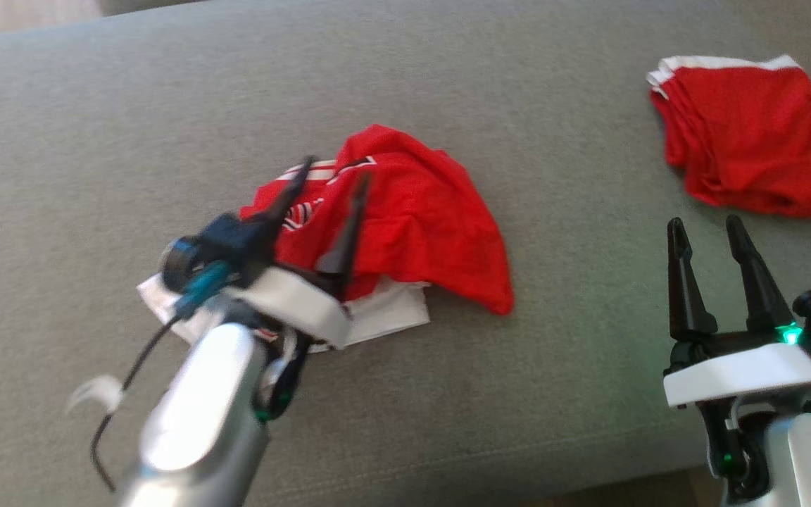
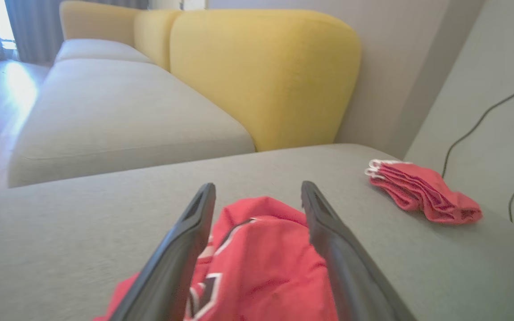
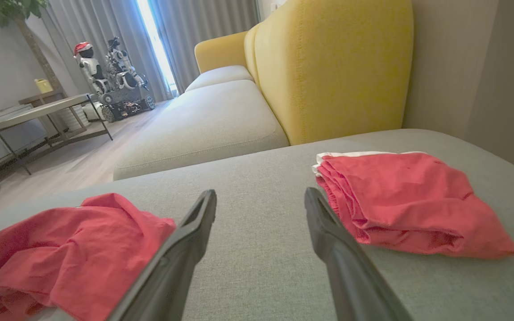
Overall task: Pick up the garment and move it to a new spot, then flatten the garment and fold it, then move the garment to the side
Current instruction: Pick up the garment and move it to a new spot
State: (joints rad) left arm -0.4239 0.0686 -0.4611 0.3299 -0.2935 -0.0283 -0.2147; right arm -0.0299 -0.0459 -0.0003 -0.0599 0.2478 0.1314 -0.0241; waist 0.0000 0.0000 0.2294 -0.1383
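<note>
Just beneath the spread left end effector (image 1: pixel 335 171), the crumpled red garment (image 1: pixel 434 218).

Spread wide across the near scene, grey woven fabric cushion (image 1: pixel 405 422); on it, far right, folded red cloth with white edging (image 1: pixel 750 141). Beyond, upright yellow upholstered backrest (image 3: pixel 333 67) beside pale beige seat cushion (image 3: pixel 212 116). Far left, small white humanoid robots (image 3: pixel 105 67) near grey curtains (image 3: pixel 203 22).
</note>
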